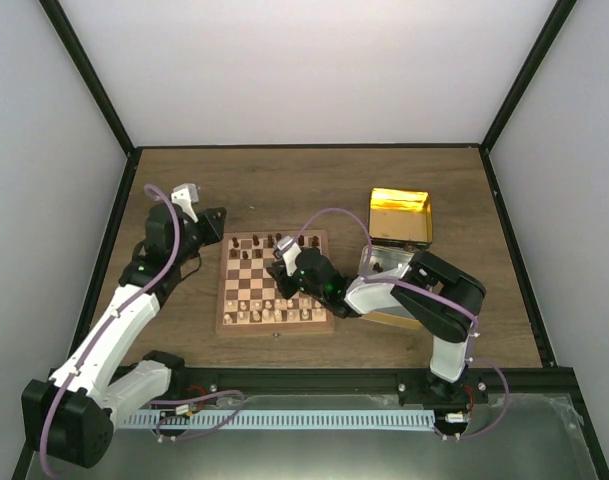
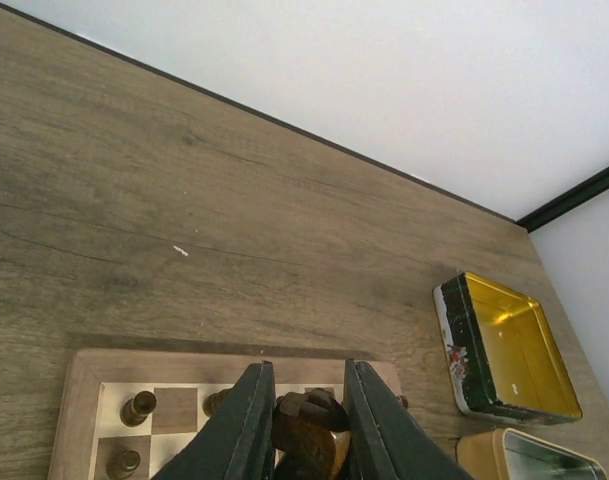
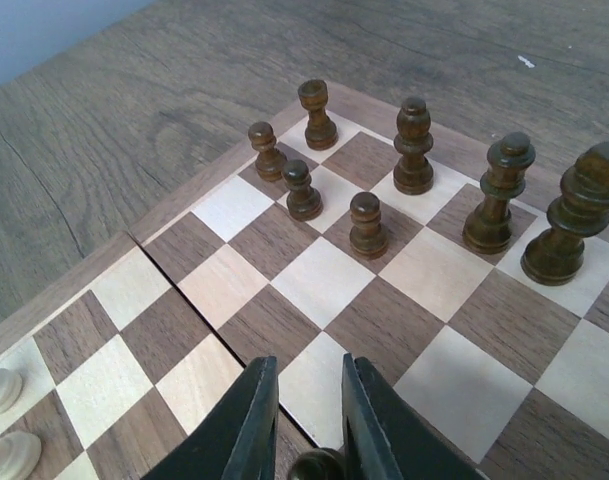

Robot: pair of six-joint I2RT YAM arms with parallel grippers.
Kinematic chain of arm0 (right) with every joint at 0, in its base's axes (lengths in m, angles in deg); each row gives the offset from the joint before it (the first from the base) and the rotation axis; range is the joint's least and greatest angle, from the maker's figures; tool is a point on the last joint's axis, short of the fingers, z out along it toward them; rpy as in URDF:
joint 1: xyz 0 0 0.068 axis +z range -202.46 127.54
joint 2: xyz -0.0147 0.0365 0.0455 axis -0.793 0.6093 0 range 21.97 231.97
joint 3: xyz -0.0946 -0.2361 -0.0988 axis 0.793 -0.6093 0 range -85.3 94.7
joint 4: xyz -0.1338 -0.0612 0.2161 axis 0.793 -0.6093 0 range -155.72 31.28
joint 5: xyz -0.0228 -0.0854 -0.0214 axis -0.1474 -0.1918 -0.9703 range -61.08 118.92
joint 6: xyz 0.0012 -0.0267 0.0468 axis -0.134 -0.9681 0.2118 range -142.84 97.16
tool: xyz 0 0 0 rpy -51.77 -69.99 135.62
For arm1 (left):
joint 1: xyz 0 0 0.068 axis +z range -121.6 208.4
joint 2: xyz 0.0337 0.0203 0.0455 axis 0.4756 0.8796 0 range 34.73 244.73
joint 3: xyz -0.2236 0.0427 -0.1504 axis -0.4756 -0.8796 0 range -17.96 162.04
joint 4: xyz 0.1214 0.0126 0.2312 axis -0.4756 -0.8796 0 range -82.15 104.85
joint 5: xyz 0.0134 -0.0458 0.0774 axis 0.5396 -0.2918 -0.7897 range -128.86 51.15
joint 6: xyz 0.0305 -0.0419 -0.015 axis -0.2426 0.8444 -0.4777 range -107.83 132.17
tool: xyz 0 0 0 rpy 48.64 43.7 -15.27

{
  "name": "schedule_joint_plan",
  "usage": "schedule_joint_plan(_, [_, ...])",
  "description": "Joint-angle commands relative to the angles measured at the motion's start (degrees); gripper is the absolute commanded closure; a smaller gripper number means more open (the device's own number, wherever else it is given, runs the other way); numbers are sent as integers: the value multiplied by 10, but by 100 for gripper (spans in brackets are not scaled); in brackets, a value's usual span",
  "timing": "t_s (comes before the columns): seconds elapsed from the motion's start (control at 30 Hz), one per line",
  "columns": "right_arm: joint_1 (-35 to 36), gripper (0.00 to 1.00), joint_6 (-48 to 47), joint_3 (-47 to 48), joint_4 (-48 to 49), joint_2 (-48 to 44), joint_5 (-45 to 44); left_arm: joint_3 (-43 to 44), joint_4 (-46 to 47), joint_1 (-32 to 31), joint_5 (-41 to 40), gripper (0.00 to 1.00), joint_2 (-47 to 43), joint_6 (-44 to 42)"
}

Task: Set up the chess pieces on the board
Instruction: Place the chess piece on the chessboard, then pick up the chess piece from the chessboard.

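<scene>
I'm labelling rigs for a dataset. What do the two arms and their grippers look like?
Both the left arm and right arm have white shells with black joints and bases. A purple cable loops along each. The left gripper and right gripper have flat, dark, tapering fingers.

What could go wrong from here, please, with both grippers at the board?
1. The left gripper clamps a dark piece high up beside the board's far left corner; lowering it might topple the nearby pawn.
2. The right gripper straddles a round-topped piece; lifting away could tip it.
</scene>
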State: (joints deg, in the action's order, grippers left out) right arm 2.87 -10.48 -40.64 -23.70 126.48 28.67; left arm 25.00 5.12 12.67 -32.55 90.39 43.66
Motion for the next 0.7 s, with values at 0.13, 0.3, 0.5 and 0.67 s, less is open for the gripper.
schedule_joint_plan(0.13, [3, 79, -17, 17, -43, -14, -3, 13, 8, 3, 4, 91, 5, -10])
schedule_joint_plan(0.3, [1, 69, 18, 59, -138, -47, 14, 17, 7, 3, 4, 91, 8, -12])
schedule_joint_plan(0.5, [-2, 54, 74, 157, -333, -54, 8, 18, 2, 4, -11, 91, 3, -18])
schedule_joint_plan(0.67, [-10, 54, 118, 248, -515, -31, 13, 22, -12, 4, -50, 91, -11, -25])
